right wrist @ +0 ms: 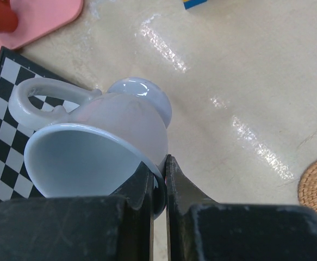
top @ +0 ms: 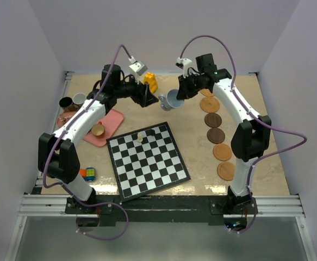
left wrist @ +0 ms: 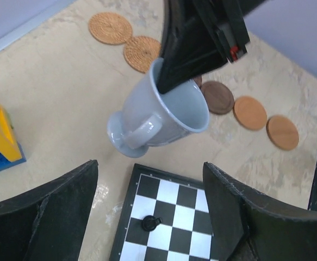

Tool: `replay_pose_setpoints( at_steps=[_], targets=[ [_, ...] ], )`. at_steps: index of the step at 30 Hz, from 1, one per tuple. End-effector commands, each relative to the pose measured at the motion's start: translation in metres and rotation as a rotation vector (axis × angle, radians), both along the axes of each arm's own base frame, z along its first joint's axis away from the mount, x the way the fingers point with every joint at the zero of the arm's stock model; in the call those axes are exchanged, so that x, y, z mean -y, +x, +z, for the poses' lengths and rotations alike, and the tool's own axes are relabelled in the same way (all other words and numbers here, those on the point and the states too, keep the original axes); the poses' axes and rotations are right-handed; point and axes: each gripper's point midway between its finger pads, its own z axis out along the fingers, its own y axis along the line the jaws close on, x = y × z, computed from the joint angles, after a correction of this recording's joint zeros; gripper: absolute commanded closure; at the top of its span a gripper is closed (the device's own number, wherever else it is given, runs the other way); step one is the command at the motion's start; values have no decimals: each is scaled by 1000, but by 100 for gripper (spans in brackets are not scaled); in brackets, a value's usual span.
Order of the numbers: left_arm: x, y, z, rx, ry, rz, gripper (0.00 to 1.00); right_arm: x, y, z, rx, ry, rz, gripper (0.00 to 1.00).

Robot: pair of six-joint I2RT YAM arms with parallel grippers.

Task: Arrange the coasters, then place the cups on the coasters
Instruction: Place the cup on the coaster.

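Note:
My right gripper (right wrist: pixel 159 179) is shut on the rim of a pale blue-white cup (right wrist: pixel 93 141), one finger inside and one outside. The cup (top: pixel 173 99) hangs tilted above the table, past the chessboard's far edge. In the left wrist view the cup (left wrist: pixel 158 114) shows with the right fingers (left wrist: pixel 196 43) pinching its rim. My left gripper (left wrist: pixel 150 217) stands open just left of the cup, apart from it, with nothing between its fingers. Several coasters (top: pixel 213 119) lie in a curved row along the right side. More cups (top: pixel 79 99) stand at the far left.
A chessboard (top: pixel 147 159) with small pieces lies in the middle. A pink tray (top: pixel 112 120) carrying a tan cup (top: pixel 98 129) sits to its left. A yellow toy (top: pixel 150 81) stands at the back, behind the left gripper. A small colourful block (top: pixel 89 173) lies near the left arm's base.

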Motion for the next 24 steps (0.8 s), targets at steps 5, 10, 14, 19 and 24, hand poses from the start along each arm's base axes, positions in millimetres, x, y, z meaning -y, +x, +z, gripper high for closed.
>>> replay_pose_setpoints(
  at_steps=[5,10,14,19,24],
  targets=[
    [21,-20,-3,215,169,-120,12,-7,-15,44,122,46,82,100],
    [29,-14,-6,334,218,-79,11,-12,-24,41,110,46,107,100],
    [33,-9,-7,353,213,-80,11,-14,-30,46,122,49,120,100],
    [45,-9,-20,310,236,-106,27,-20,-37,45,126,42,144,100],
    [55,-16,-26,296,235,-132,50,-25,-41,44,136,25,160,100]
  ],
)
